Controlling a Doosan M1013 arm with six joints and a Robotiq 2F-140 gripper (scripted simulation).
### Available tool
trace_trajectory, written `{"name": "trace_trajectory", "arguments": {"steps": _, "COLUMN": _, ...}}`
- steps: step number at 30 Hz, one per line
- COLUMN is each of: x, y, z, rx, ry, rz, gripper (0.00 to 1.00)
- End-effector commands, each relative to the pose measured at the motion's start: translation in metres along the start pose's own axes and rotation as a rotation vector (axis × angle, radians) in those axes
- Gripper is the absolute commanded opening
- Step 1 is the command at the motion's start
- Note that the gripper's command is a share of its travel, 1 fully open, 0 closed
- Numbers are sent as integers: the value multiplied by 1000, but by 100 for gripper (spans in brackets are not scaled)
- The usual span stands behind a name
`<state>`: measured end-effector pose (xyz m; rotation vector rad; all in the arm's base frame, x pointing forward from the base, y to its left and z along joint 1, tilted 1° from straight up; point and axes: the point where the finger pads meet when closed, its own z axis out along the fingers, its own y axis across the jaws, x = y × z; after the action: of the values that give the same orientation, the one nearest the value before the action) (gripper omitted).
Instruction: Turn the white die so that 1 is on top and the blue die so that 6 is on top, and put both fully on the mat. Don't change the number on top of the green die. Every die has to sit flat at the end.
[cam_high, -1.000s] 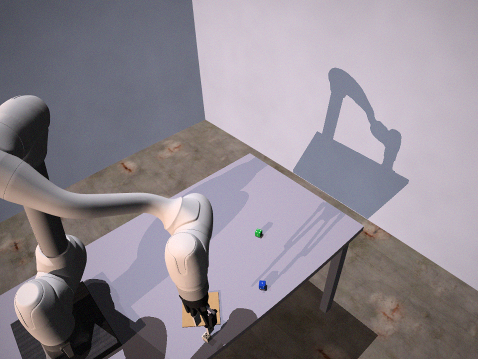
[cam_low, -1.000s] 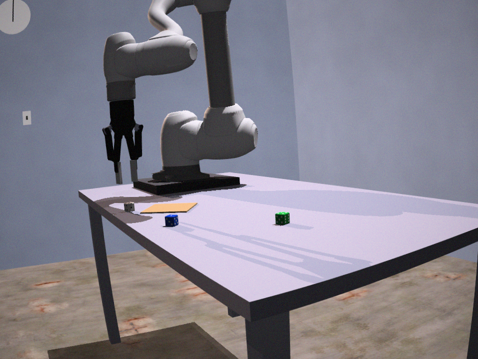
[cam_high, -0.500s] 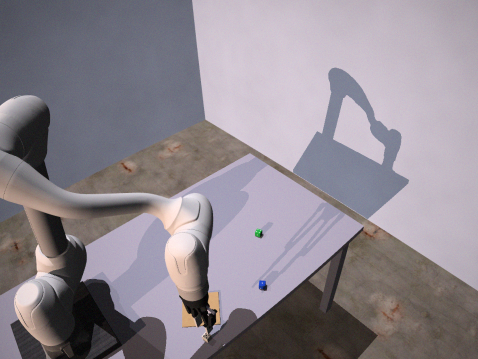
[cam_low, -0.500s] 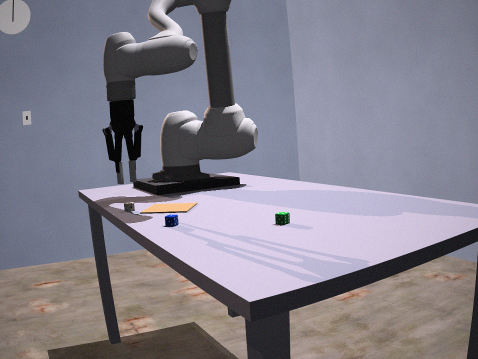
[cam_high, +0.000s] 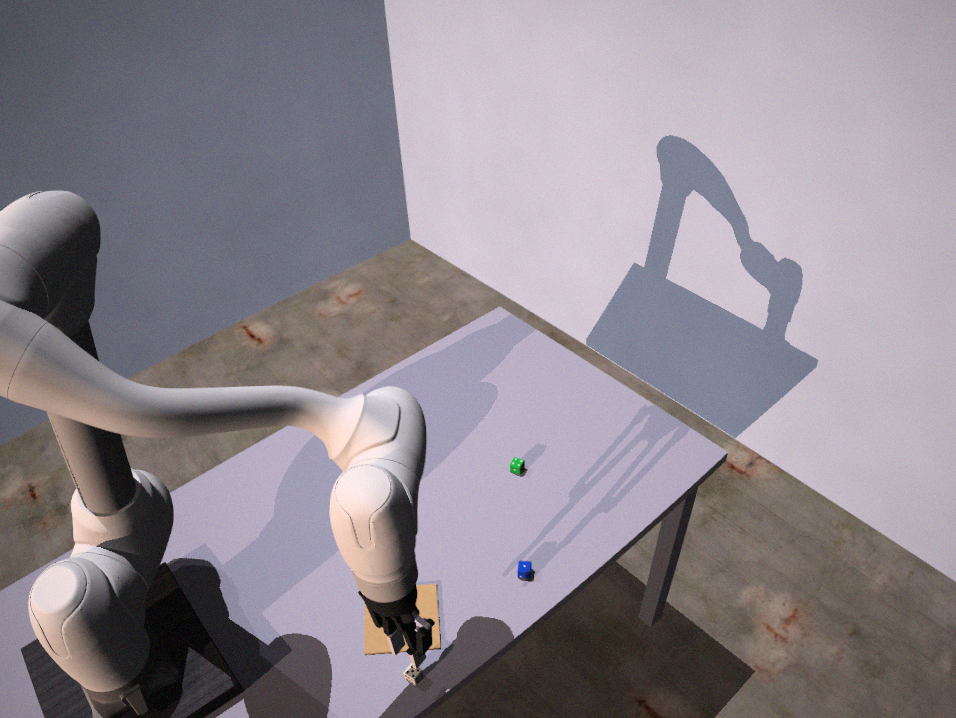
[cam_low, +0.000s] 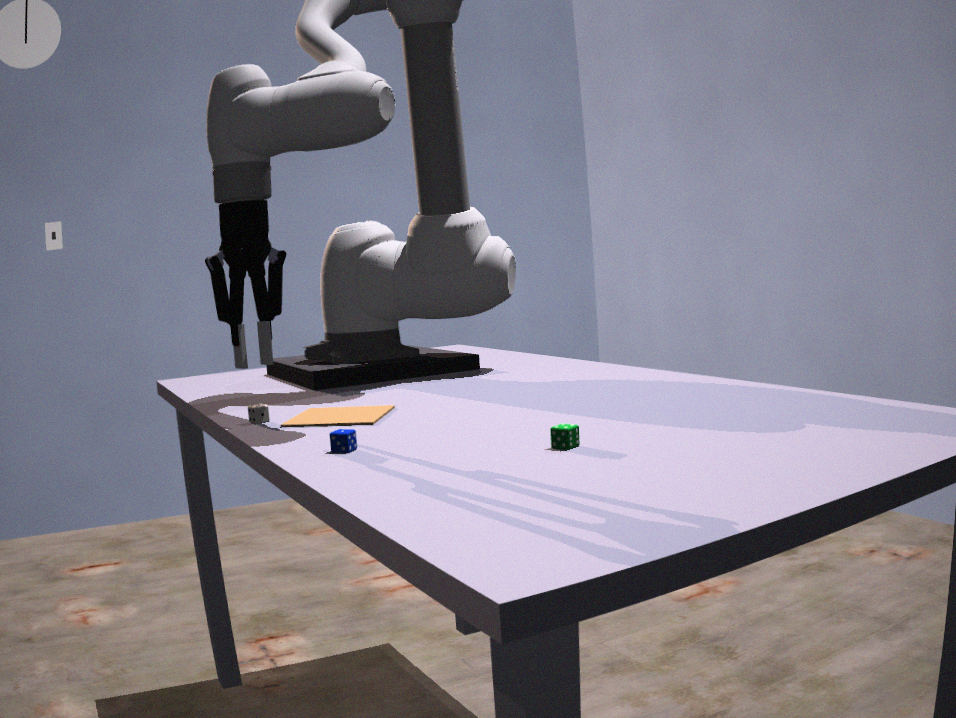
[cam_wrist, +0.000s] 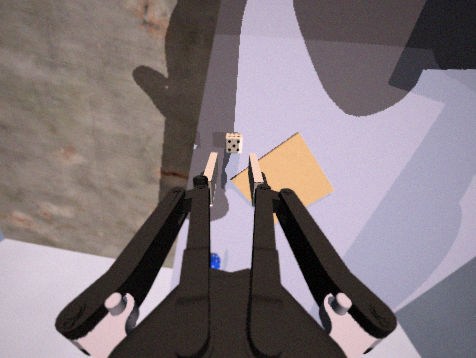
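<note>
Jaws of the gripper (cam_wrist: 234, 172) narrowed, pinching nothing, high above the white die (cam_wrist: 234, 143) beside mat (cam_wrist: 295, 170): descend straight, centred, straddling die evenly.

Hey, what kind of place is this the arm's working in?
Probably a bare robot test room: one arm bolted to a plain table, three dice and a small mat on it, blank walls, a stained floor.

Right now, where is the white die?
In the top view the white die lies on the table near its front edge, just off the mat, below the hand.
</note>
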<state>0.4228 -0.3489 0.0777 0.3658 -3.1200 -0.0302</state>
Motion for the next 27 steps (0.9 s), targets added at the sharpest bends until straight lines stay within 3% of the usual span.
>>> {"name": "trace_trajectory", "arguments": {"steps": 1, "x": 0, "y": 0, "z": 1, "rx": 0, "ry": 0, "rz": 0, "gripper": 32}}
{"name": "trace_trajectory", "arguments": {"steps": 27, "x": 0, "y": 0, "z": 28, "rx": 0, "ry": 0, "rz": 0, "gripper": 32}}
